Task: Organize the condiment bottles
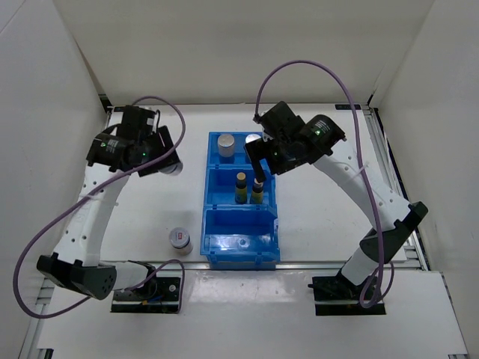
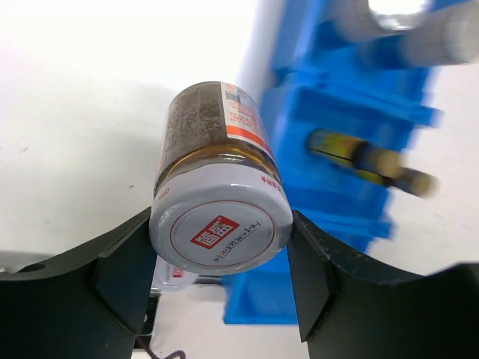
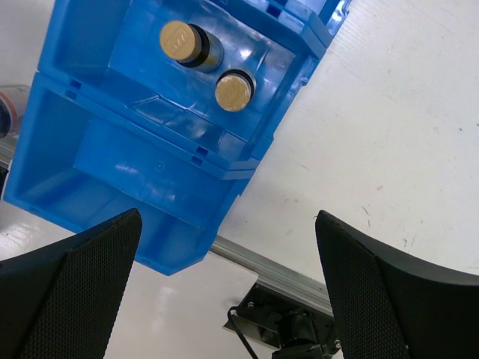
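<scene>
My left gripper (image 1: 169, 160) is shut on a squat silver-topped bottle (image 2: 220, 229) with a red mark on its lid, held above the table left of the blue bin (image 1: 239, 253). A second squat bottle (image 1: 179, 239) stands on the table near the bin's near left corner. Two slim yellow bottles with tan caps (image 1: 241, 186) (image 1: 257, 191) stand in the middle compartment; their caps show in the right wrist view (image 3: 179, 39) (image 3: 234, 91). Two silver-capped bottles (image 1: 226, 144) (image 1: 253, 141) stand in the far compartment. My right gripper (image 3: 228, 284) is open and empty above the bin's right side.
The bin's near compartment (image 3: 142, 176) holds nothing. A metal rail (image 3: 277, 273) runs along the table's near edge. White walls enclose the table on the left, back and right.
</scene>
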Available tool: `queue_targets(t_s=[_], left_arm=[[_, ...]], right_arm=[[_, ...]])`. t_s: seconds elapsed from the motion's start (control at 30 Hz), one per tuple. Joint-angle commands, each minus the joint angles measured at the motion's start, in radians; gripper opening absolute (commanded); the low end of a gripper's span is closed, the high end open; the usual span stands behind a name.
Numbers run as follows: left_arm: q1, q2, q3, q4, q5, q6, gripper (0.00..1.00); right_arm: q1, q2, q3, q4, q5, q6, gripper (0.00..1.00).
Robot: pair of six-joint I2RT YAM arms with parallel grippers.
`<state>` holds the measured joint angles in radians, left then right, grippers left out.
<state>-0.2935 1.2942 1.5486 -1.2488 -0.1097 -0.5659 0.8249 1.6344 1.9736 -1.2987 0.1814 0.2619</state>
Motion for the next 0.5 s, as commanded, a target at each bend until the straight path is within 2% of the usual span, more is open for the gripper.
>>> queue_targets(t_s=[0.0,0.03,0.17,0.37,0.47], left_arm=[[0.004,-0.006,0.158,-0.052,0.120,0.053,0.11],[-0.016,0.007,0.174,-0.052,0.195,0.063,0.11],[-0.148,0.007,0.197,-0.061,0.284,0.100,0.11],[-0.295,-0.033,0.035,-0.070,0.294,0.100,0.11],[-0.375,-0.013,-0.036,-0.038,0.249,0.061,0.11]], right_arm=[[-0.001,-0.062,-0.036,0.035,0.024,0.040,1.00],[-0.001,-0.062,-0.048,0.035,0.024,0.040,1.00],[-0.010,-0.096,-0.099,0.044,0.049,0.077,1.00],[-0.032,-0.142,-0.156,0.075,0.058,0.129,1.00],[-0.041,-0.165,-0.186,0.096,0.058,0.129,1.00]])
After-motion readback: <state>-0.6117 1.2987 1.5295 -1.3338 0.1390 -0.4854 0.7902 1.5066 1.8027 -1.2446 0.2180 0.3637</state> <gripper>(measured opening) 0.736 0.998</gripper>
